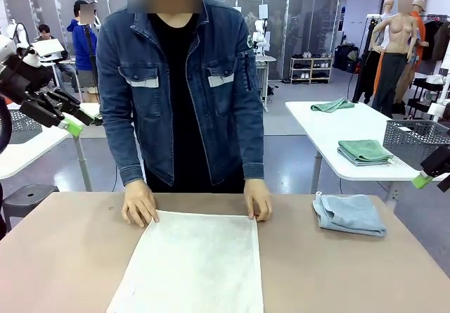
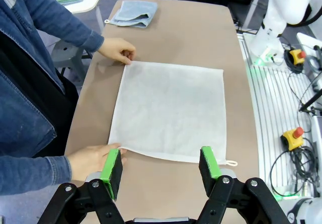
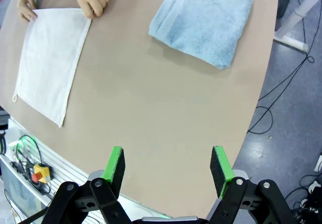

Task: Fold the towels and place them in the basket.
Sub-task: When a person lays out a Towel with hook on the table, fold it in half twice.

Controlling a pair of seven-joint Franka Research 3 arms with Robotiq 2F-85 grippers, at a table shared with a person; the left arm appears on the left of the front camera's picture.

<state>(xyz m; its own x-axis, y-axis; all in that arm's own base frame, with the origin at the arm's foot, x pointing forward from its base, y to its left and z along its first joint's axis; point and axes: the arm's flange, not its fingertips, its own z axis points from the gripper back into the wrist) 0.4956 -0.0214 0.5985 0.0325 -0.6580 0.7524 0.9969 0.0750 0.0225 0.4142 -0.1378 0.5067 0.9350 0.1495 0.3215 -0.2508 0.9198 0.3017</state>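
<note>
A cream-white towel (image 1: 193,264) lies spread flat in the middle of the brown table (image 1: 63,257). The person's hands (image 1: 139,204) press its two far corners. A pale blue-grey towel (image 1: 349,214) lies folded at the far right. My left gripper (image 1: 74,119) hangs open in the air at the left, off the table. In the left wrist view it (image 2: 160,166) looks down on the white towel (image 2: 171,108), whose loop (image 2: 231,162) sticks out at one corner. My right gripper (image 1: 429,176) is raised at the right edge, open (image 3: 168,166), above bare table short of the blue-grey towel (image 3: 204,20). The basket is on the white table behind at right.
The person stands at the far edge in a denim jacket (image 1: 183,81). Behind at right, a white table (image 1: 330,126) carries green cloths (image 1: 364,151) and a mesh bin (image 1: 418,138). Cables and a red stop button (image 2: 297,133) lie beside the table on my side.
</note>
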